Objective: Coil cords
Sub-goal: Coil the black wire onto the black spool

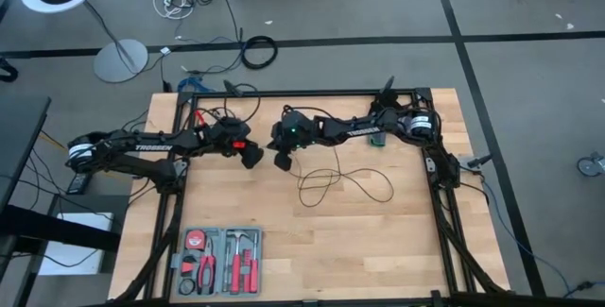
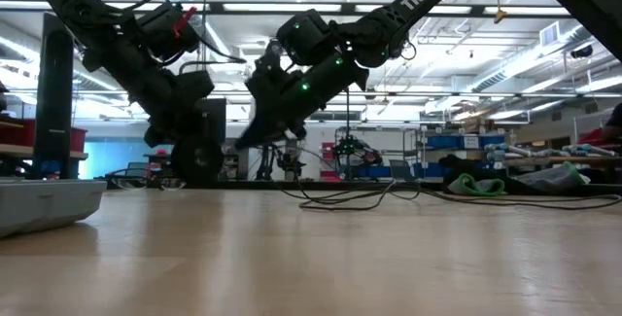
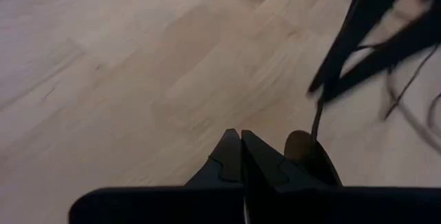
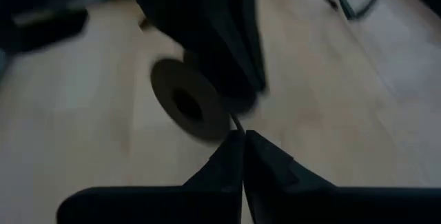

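Worktop (image 1: 378, 250) bare at front right. Tool tray (image 1: 219, 261) at 7 o'clock. Both arms meet mid-worktop. Left end effector (image 1: 253, 156) pressed together, right one beside it. Right end effector (image 1: 282, 161) pinching cord (image 1: 345, 182); loops trail toward 4 o'clock.

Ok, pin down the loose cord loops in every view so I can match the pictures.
High view: cord loops at table centre, below the right arm.
Low view: cord lies flat at mid-frame, on the far table edge.
Left wrist view: strands at right edge.
Right wrist view: loop at top right.
Shared landmark: the wooden table.
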Action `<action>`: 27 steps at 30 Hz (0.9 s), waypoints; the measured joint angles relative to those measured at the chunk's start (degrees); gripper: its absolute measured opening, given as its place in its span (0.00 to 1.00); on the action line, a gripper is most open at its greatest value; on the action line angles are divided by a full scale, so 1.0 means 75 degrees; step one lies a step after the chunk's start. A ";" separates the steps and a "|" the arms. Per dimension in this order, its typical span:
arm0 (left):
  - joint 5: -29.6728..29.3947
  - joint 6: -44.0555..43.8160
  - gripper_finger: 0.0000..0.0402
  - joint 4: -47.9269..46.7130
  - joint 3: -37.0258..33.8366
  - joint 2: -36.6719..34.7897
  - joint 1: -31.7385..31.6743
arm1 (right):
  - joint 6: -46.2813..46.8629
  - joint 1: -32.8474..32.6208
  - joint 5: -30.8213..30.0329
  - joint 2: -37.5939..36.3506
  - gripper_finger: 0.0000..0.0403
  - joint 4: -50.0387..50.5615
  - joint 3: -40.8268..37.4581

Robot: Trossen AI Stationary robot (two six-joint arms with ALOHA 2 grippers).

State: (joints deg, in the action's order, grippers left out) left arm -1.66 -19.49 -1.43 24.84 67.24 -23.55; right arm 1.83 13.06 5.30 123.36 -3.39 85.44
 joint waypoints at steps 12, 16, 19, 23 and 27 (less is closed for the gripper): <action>-0.0293 -0.0051 0.00 -0.0389 -0.0015 0.0003 -0.0005 | 0.0419 0.0055 -0.0484 0.0007 0.21 0.1248 -0.0034; -0.0841 -0.0072 0.00 -0.0759 -0.0009 0.0000 -0.0009 | 0.0430 0.0049 -0.0512 0.0021 0.28 0.1638 -0.0034; -0.0997 -0.0078 0.00 -0.0808 -0.0004 0.0000 -0.0009 | 0.0424 0.0025 -0.0509 0.0021 0.30 0.1698 -0.0034; -0.1301 -0.0197 0.00 -0.0738 0.0002 -0.0003 -0.0009 | 0.0427 -0.0045 -0.0504 0.0021 0.30 0.1683 -0.0034; -0.1721 -0.0237 0.00 -0.0735 0.0002 -0.0006 -0.0009 | 0.0424 -0.0110 -0.0550 0.0024 0.30 0.1659 -0.0099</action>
State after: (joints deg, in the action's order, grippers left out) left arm -14.57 -21.27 -6.94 24.86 67.20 -23.62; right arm 5.02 12.24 1.17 123.55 9.05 84.70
